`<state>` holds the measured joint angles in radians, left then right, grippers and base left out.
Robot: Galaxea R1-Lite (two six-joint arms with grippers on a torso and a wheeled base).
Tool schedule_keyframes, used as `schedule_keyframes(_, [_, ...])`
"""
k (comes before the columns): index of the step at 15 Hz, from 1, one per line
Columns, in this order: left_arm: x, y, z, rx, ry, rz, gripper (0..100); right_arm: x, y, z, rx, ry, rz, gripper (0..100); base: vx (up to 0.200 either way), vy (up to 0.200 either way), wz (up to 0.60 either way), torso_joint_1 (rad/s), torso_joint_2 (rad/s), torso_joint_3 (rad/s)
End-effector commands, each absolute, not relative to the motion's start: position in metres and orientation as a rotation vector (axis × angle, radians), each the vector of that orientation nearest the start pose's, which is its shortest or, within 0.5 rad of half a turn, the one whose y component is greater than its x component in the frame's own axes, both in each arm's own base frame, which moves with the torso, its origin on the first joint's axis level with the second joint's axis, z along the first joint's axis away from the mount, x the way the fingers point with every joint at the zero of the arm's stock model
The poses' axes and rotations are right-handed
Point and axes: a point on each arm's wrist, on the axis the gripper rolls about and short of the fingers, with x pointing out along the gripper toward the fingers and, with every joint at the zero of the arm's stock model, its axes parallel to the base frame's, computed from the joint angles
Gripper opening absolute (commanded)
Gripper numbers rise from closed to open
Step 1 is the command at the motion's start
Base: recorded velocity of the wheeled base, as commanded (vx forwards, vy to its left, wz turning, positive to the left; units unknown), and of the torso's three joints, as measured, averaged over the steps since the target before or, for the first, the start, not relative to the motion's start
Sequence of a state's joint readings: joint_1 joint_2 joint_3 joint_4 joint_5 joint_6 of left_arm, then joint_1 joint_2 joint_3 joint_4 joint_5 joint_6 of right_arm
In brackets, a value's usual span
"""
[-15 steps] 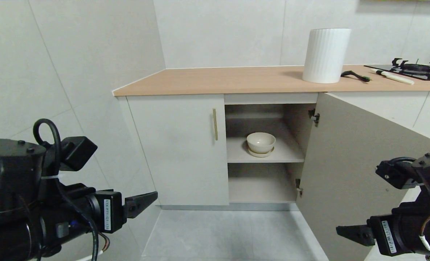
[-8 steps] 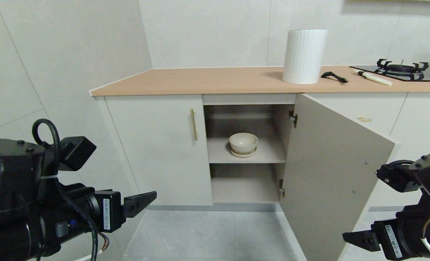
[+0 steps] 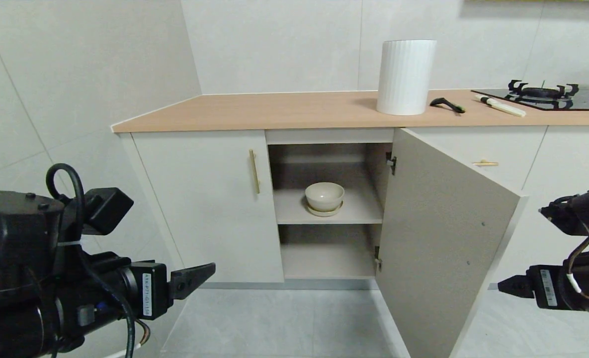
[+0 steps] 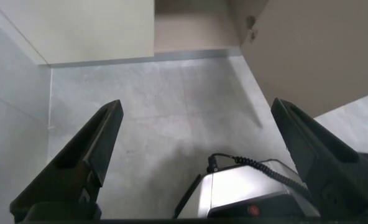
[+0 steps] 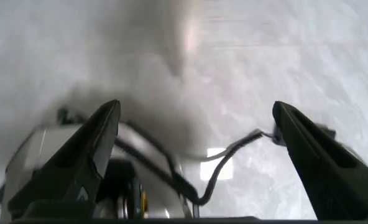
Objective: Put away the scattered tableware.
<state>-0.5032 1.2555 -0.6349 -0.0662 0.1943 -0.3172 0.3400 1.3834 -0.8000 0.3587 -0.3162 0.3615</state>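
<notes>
Head view is showing the cream round ceramic bowl (image 3: 324,195) sitting upright on a matching shallow plate (image 3: 324,213), both resting on the middle shelf (image 3: 361,211) of the pale kitchen cabinet, whose right-hand door (image 3: 438,223) is standing wide open. That part of the tidying is looking done. What seems to be remaining is the small black-handled utensil (image 3: 446,104) and the cream-handled knife (image 3: 500,106), which are lying on the light wooden countertop (image 3: 274,109) just beside the tall white ribbed canister (image 3: 406,77), if they are counting as tableware, and the door is waiting to be closed. The left gripper (image 4: 196,106) is hanging low over the grey floor tiles in front of the closed left door, its fingers spreading wide and gripping nothing. The right gripper (image 5: 196,107) is hovering low beyond the open door, likewise gaping and empty. Both are sitting well apart from the bowl and below its shelf
</notes>
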Motion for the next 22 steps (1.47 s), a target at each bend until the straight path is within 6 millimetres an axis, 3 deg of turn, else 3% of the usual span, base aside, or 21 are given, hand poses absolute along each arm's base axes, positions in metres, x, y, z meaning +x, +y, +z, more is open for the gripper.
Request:
schedule_keyframes(1, [0.160, -0.083, 0.191, -0.116, 0.566, -0.215, 100, 0.193, 0.035, 0.188, 0.084, 0.846, -0.243, 100, 0.000, 0.000, 0.00, 0.000, 0.00, 0.000])
schedule_keyframes(5, [0.160, -0.083, 0.191, -0.119, 0.564, -0.213, 100, 0.205, 0.019, 0.197, 0.141, 0.804, -0.324, 100, 0.000, 0.000, 0.00, 0.000, 0.00, 0.000])
schedule_keyframes(9, [0.160, -0.083, 0.191, -0.118, 0.564, -0.215, 100, 0.239, 0.000, 0.191, 0.244, 0.692, -0.419, 100, 0.000, 0.000, 0.00, 0.000, 0.00, 0.000])
schedule_keyframes(16, [0.160, -0.083, 0.190, -0.118, 0.567, -0.213, 100, 0.265, 0.002, 0.171, 0.319, 0.680, -0.445, 100, 0.000, 0.000, 0.00, 0.000, 0.00, 0.000])
schedule_keyframes(22, [0.160, -0.083, 0.191, -0.118, 0.564, -0.215, 100, 0.272, 0.017, 0.165, 0.359, 0.678, -0.412, 100, 0.000, 0.000, 0.00, 0.000, 0.00, 0.000])
